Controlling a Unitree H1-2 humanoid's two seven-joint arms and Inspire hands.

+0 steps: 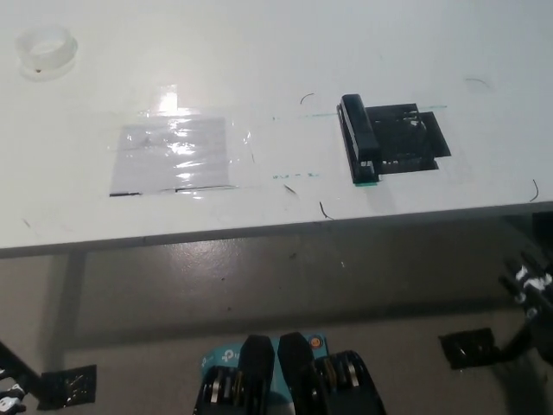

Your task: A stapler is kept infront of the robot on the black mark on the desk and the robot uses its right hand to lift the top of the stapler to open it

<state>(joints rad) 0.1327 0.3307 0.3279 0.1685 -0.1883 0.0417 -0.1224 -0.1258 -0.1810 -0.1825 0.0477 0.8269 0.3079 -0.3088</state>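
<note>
The black stapler [359,138] lies flat on the white desk [259,52], along the left side of the black mark [413,138], its near end at a green line. Nothing touches it, and its top looks down on its base. My black right hand [529,281] is blurred at the far lower right, below and in front of the desk's front edge, well away from the stapler. Only a black and white part of my left hand [7,403] shows in the bottom left corner.
A clear tape roll [45,47] sits at the desk's far left. A shiny taped patch [173,156] covers the desk left of the stapler. The desk's front edge [259,232] crosses the picture, with grey floor below it.
</note>
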